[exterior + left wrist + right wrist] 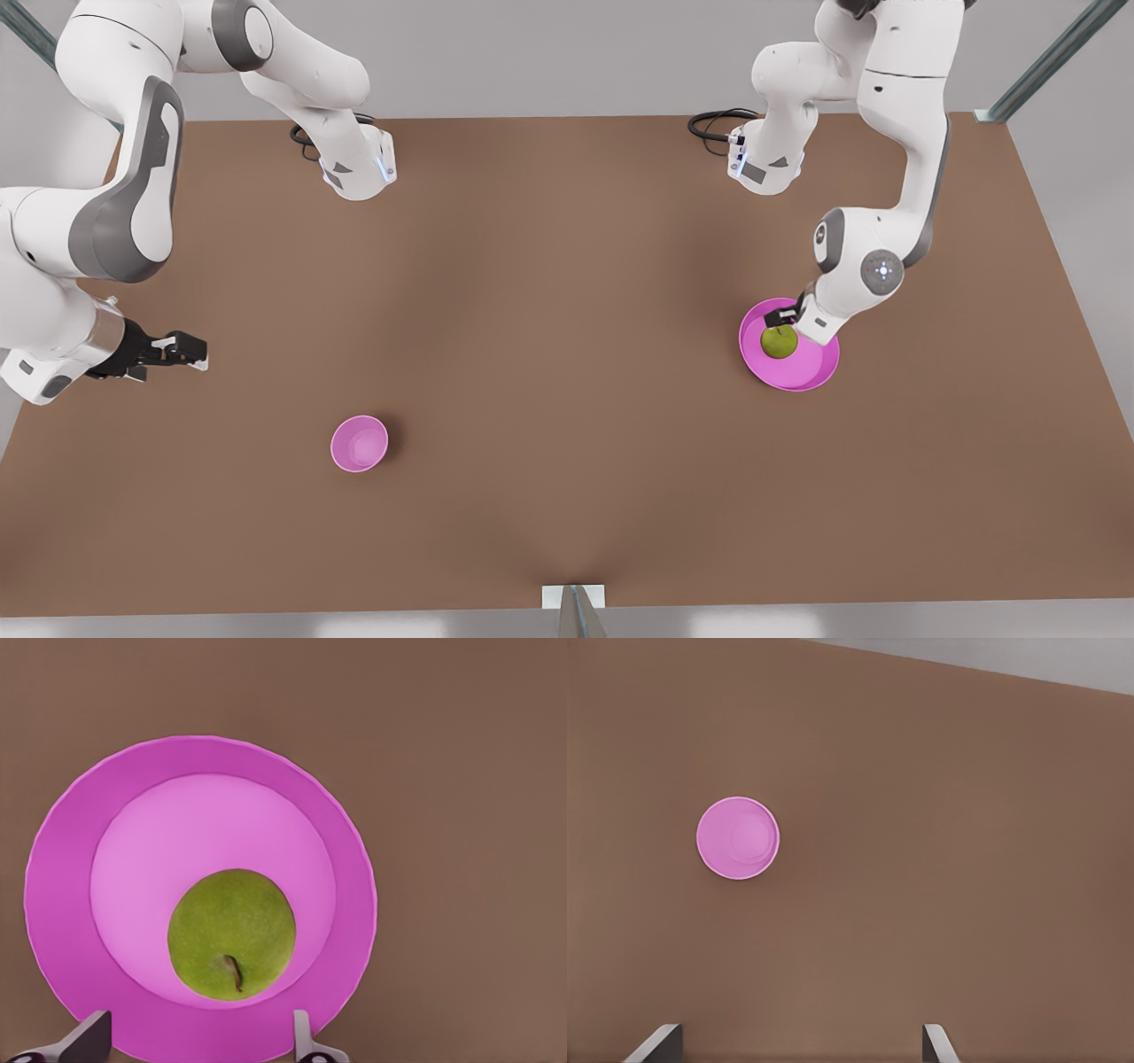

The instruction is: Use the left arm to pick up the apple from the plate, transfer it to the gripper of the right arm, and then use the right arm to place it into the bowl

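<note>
Hovering over the plate [811, 377] near the surface's edge at the front view's right, your left gripper [199, 1041] has its fingers [87, 1036] spread wide, with the apple [232, 934] lying on the plate between them, ungrasped. You are at the pick-up step. Next, I judge, you must descend and centre the fingers around the apple before closing. Your right gripper [182, 348] waits wide open at the opposite edge, near the bowl [359, 443].
</note>
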Tool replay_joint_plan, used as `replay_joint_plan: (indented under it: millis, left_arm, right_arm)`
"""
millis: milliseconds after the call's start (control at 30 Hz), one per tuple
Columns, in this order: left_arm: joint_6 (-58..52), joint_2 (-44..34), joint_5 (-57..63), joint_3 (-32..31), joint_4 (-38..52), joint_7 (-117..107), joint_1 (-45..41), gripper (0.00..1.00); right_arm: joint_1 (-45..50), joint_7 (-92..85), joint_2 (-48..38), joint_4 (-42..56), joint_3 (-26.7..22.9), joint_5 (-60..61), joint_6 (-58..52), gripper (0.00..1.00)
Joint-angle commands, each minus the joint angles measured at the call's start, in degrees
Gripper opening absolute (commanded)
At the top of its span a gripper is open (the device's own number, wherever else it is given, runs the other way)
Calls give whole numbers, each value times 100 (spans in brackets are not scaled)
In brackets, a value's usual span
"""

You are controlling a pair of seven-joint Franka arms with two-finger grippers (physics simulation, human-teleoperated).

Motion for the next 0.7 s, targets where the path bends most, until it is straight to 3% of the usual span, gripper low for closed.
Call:
replay_joint_plan:
  millis: [0, 667]
  left_arm:
    - [83, 73, 11, 1, 2, -516, -49, 100]
    - [769, 970, 29, -8, 353, -551, -23, 100]
  right_arm:
    - [-29, -35, -7, -8, -7, 8, -10, 100]
    - [-55, -62, -7, -26, -15, 8, -18, 100]
